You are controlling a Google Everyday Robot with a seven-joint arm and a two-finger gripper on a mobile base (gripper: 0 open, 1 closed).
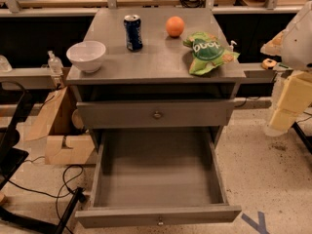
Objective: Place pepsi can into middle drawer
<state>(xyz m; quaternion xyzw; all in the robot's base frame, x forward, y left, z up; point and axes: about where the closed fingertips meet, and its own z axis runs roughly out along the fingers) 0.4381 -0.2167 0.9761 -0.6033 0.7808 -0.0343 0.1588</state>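
Observation:
The pepsi can (132, 32), dark blue with a silver top, stands upright at the back of the grey cabinet's top (151, 62), left of centre. The middle drawer (158, 174) is pulled far out towards me; its grey tray is bare, and a small round knob (160, 222) sits on its low front panel. My gripper (287, 101) hangs at the right edge of the view, beside the cabinet's right side. It is well apart from the can and holds nothing that I can see.
An orange (175, 26) and a green chip bag (208, 52) lie right of the can. A white bowl (86, 55) stands at the front left. The knobbed drawer above (156, 114) is shut. A cardboard box (63, 130), cables and a black stand (9, 155) sit on the left.

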